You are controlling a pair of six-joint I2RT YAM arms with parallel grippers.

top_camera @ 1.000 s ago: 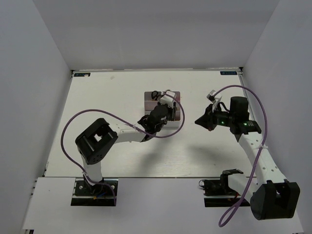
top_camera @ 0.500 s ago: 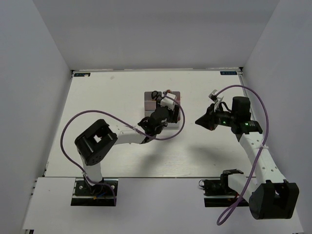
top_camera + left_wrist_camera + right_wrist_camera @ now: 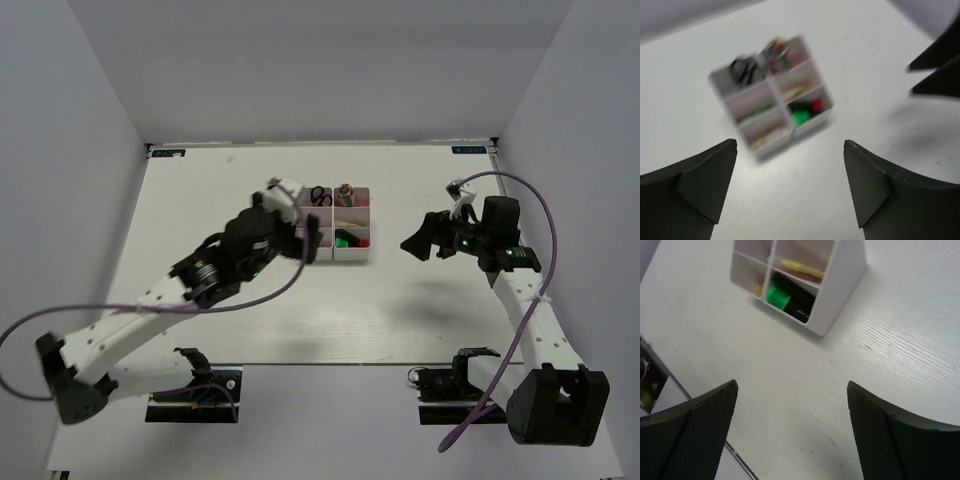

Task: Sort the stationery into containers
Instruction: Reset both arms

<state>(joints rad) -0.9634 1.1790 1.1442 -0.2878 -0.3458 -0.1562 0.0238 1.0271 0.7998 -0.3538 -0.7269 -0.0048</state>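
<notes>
Stationery that shows in these views all lies inside the bins (image 3: 333,222), which stand on the table (image 3: 400,300) toward its far side, between the two arms. By that, the sorting looks finished or close to it, though neither wrist view takes in the whole table. On the near side of the bins the left gripper (image 3: 789,145) hangs above the table just left of them, its fingers spread wide with nothing between them. The right gripper (image 3: 791,384) is well apart to the right, aimed at the bins, likewise wide open and empty. In the near right bin lies a green highlighter (image 3: 776,296) beside something dark, with a spot of pink or red by it in the top view. The middle right bin holds a yellow piece (image 3: 800,266) and a reddish one. In the far row the scissors (image 3: 319,195) fill the left bin, and a cluster of upright coloured pens sits in the right one. The left column's near and middle bins are hard to read: the left arm covers part of them from above, and the left wrist view is smeared by motion, giving only yellowish and greenish streaks. Thin sticks or tiny erasers cannot be picked out anywhere.
</notes>
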